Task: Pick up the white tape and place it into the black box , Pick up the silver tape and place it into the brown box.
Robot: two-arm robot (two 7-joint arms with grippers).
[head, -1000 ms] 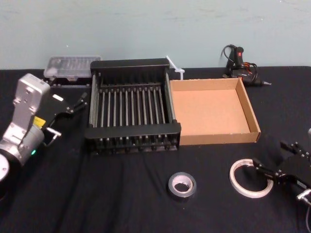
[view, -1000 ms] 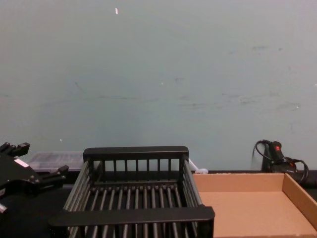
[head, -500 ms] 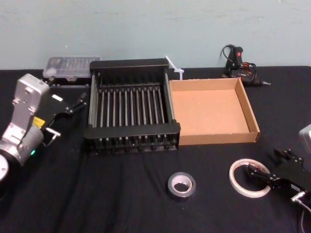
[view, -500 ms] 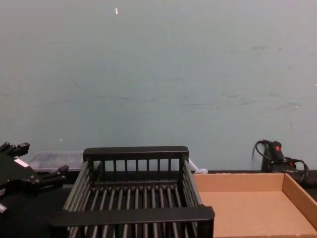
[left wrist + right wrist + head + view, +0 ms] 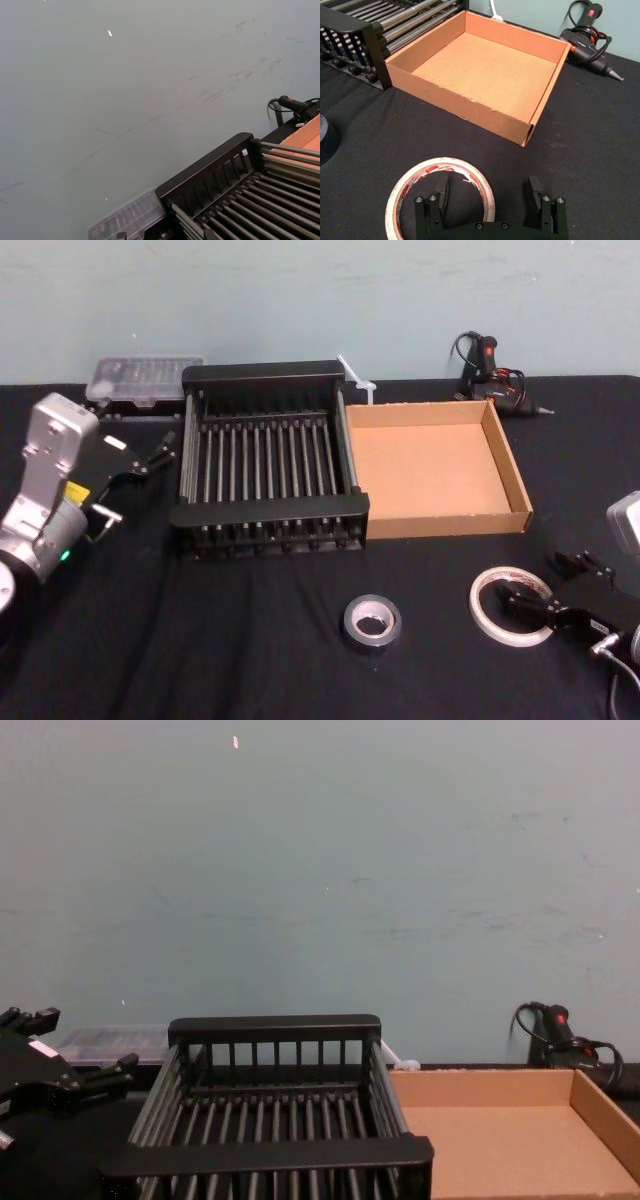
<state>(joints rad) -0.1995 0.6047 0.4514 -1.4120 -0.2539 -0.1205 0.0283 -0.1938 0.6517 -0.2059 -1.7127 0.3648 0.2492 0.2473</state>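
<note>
The white tape (image 5: 509, 606) lies flat on the black table, in front of the brown box (image 5: 446, 525). My right gripper (image 5: 545, 583) is open and low over the tape's right side. In the right wrist view one finger (image 5: 440, 195) sits inside the white tape (image 5: 446, 163) ring and the other stands outside it, with the gripper (image 5: 488, 195) straddling the band. The silver tape (image 5: 372, 622) rests by itself in front of the black box (image 5: 268, 512). My left gripper (image 5: 137, 430) is open, held up beside the black box's left side.
A black glue gun (image 5: 494, 377) with its cord lies behind the brown box. A clear plastic case (image 5: 141, 379) sits behind the black box's left corner, and a small white piece (image 5: 357, 377) pokes up between the two boxes at the back.
My right gripper has come down around the white tape's right side. The left arm and both tapes have stayed put.
</note>
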